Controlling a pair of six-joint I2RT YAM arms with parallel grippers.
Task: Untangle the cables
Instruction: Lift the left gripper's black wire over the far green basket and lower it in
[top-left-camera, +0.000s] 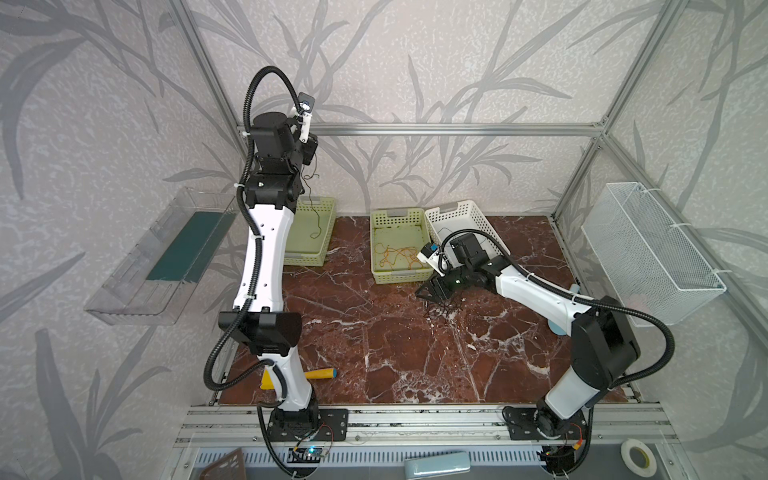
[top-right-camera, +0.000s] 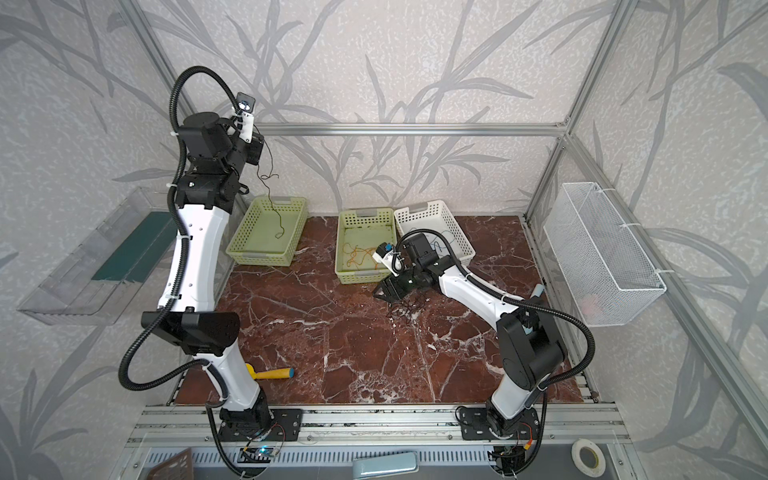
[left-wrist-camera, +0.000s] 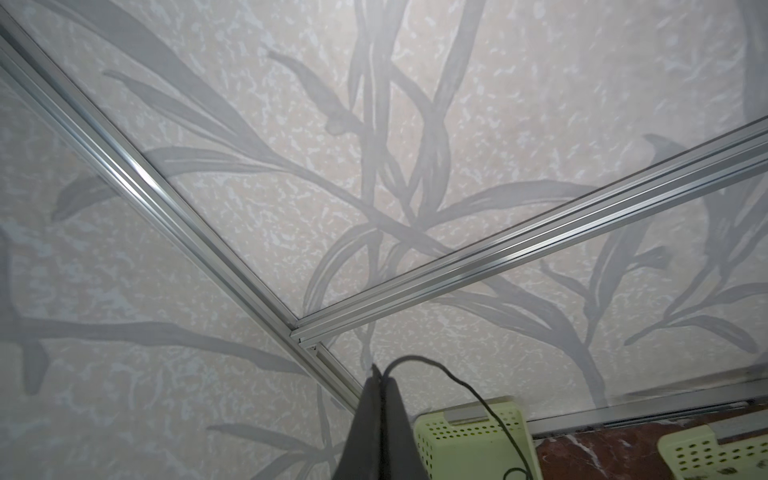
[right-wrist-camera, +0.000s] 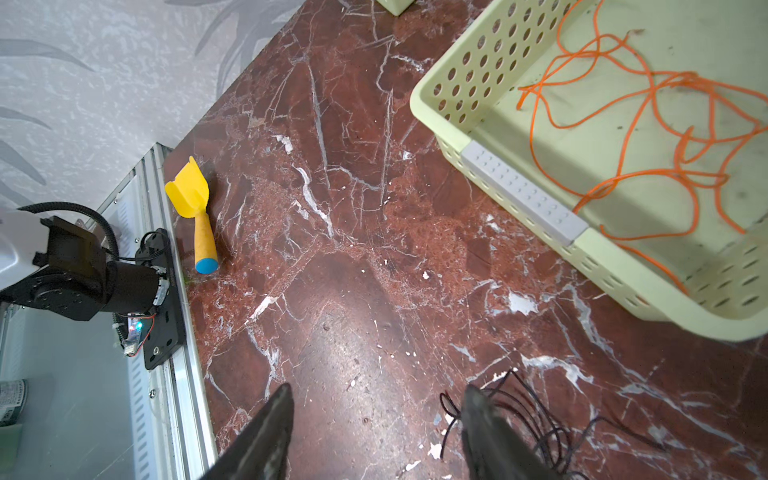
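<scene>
One dark cable (left-wrist-camera: 457, 379) hangs from my left gripper (left-wrist-camera: 379, 376), which is clamped on it. Its tail reaches the green basket (top-left-camera: 328, 216) at ten o'clock. The dark tangle (right-wrist-camera: 536, 419) lies on the marble table (right-wrist-camera: 353, 208), at five o'clock of the orange cables (right-wrist-camera: 648, 124). My right gripper (right-wrist-camera: 378, 395) sits at its edge, jaws apart. I judge I'm mid-sorting: next I drop this strand and pinch another single one.

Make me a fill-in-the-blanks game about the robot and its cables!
1. The left gripper is ____ on a dark cable.
2. The orange cables lie in a ____ basket.
3. The right gripper, next to the dark tangle, is ____.
4. The scoop has a ____ blade.

Missing words: shut; green; open; yellow.
</scene>
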